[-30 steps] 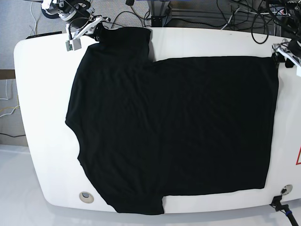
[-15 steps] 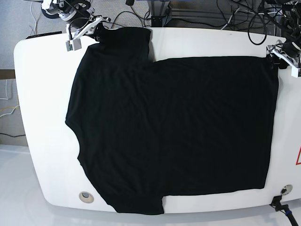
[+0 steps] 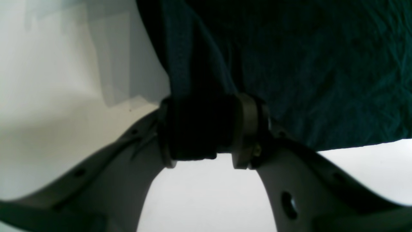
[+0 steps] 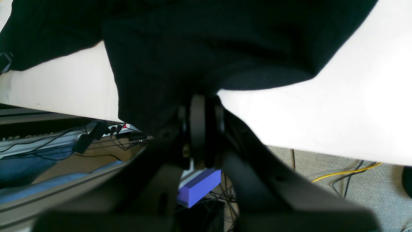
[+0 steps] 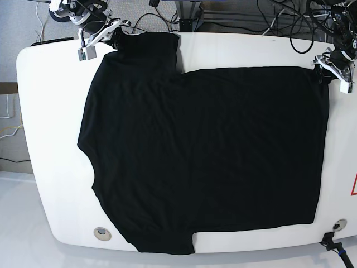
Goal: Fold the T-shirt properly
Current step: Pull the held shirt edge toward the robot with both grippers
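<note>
The black T-shirt (image 5: 206, 151) lies spread flat on the white table (image 5: 50, 111), with no print showing. My right gripper (image 5: 116, 38) is at the far left corner, shut on the edge of the upper sleeve. In the right wrist view its jaws (image 4: 201, 106) are pressed together on black cloth (image 4: 199, 42). My left gripper (image 5: 322, 68) sits at the shirt's far right corner. In the left wrist view its fingers (image 3: 246, 129) have dark hem fabric (image 3: 199, 129) bunched between them, and the shirt (image 3: 305, 64) spreads beyond.
Cables and arm bases (image 5: 290, 22) crowd the space past the table's far edge. Round holes (image 5: 101, 233) mark the table's near corners. A red triangle mark (image 5: 353, 185) is at the right edge. A purple block (image 4: 199, 188) lies below the table.
My left gripper has moved inward onto the shirt's far right corner and its jaws are closing on the hem. The right gripper and the sleeve have stayed put.
</note>
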Robot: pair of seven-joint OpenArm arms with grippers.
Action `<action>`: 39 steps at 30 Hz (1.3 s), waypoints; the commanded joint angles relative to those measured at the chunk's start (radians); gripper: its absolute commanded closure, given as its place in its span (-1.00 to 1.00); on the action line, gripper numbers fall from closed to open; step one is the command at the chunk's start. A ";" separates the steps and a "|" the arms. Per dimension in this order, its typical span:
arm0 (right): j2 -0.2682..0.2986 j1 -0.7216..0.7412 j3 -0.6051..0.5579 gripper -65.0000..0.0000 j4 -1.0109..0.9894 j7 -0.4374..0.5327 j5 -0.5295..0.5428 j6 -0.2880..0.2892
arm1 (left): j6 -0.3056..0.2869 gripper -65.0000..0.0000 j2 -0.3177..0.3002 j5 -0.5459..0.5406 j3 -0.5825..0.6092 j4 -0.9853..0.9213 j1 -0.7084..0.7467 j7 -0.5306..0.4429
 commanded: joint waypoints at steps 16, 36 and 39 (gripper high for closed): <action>0.004 -0.007 0.005 0.92 0.017 0.014 0.016 0.007 | -0.001 1.00 -0.013 0.010 -0.007 0.012 -0.024 0.020; 0.003 -0.098 0.005 0.92 0.030 0.014 0.117 0.006 | -0.001 1.00 -0.012 0.004 -0.013 0.256 0.188 0.025; 0.006 -0.096 0.005 0.92 0.031 0.017 0.147 0.006 | -0.001 1.00 -0.003 0.004 -0.056 0.296 0.195 0.025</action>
